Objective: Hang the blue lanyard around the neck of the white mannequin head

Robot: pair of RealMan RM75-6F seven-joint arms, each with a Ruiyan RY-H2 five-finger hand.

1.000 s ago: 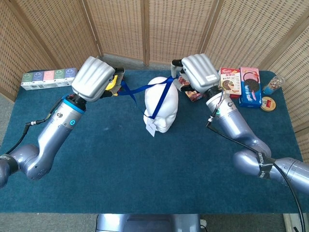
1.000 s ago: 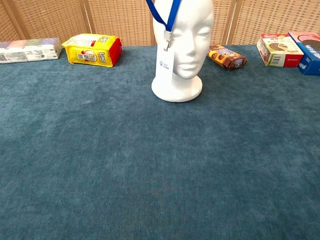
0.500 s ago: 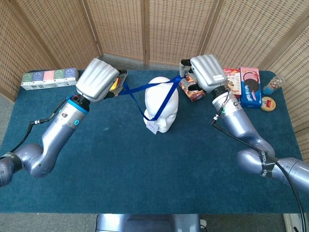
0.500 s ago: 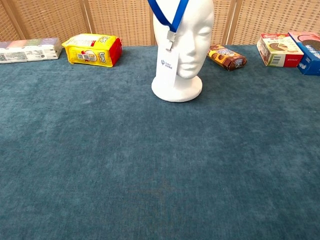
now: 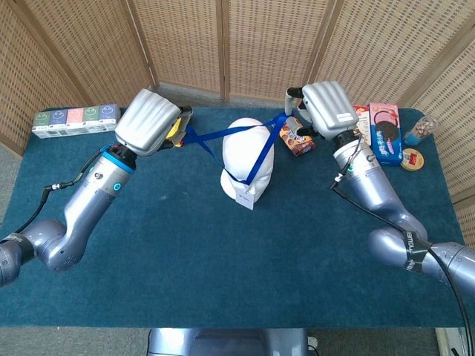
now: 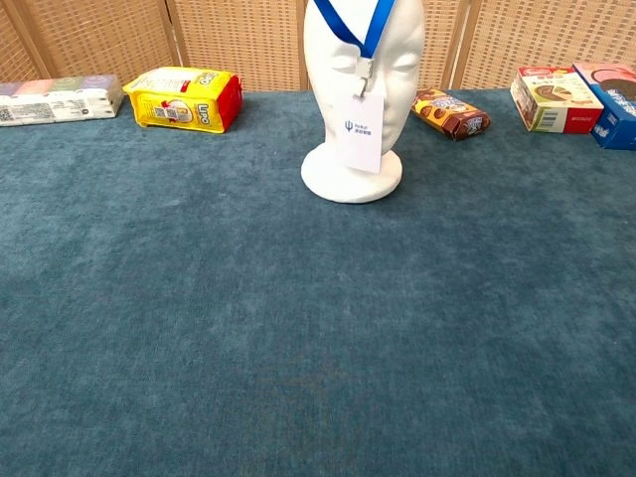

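The left hand (image 5: pixel 148 121) is holding one end of the lanyard (image 5: pixel 226 133) loop at the back left of the head (image 5: pixel 249 159), and the right hand (image 5: pixel 325 109) is gripping the other end at the back right, so the strap is stretching taut between them across the crown. Over the last second the right hand has been drawing outward to the right, and the badge (image 6: pixel 361 142) has been sliding from the head's side round to the front, before the mouth and chin. To my eye the loop is now centring, ready for lowering to the neck. The head view is showing both hands and the spread loop. The chest view is showing neither hand, only the straps meeting at the clip with the badge dangling before the mouth and chin above the surface (image 6: pixel 298 348).
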